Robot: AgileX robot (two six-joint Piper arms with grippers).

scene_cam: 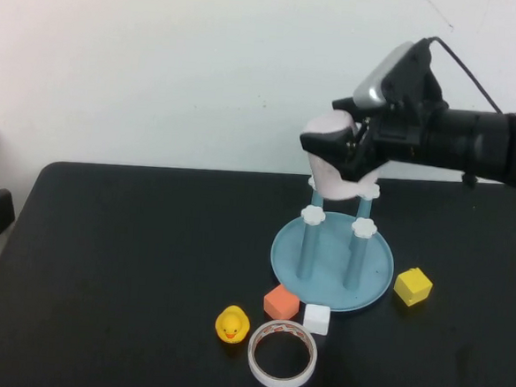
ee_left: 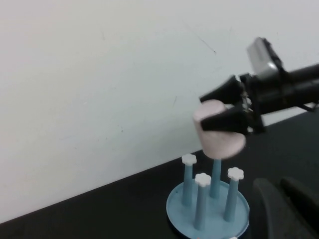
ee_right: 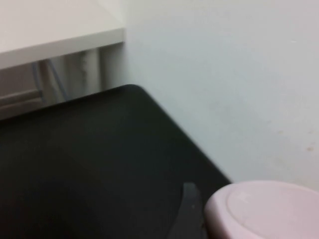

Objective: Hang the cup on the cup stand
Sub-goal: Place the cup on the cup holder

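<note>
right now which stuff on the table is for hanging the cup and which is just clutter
For the job:
cup, held over the stand in the right gripper
cup stand

Lying about:
yellow duck
orange block
white block
yellow block
tape ring
left gripper, shut, parked

Right arm reaches in horizontally from the right, right gripper (scene_cam: 347, 157) raised, jaws clamped on the cup (scene_cam: 334, 177). Left gripper (ee_left: 286, 209) raised, jaws closed.

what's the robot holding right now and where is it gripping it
The right gripper holds the pink cup by its sides, upside down over the cup stand. The left gripper, also raised, holds nothing.
</note>
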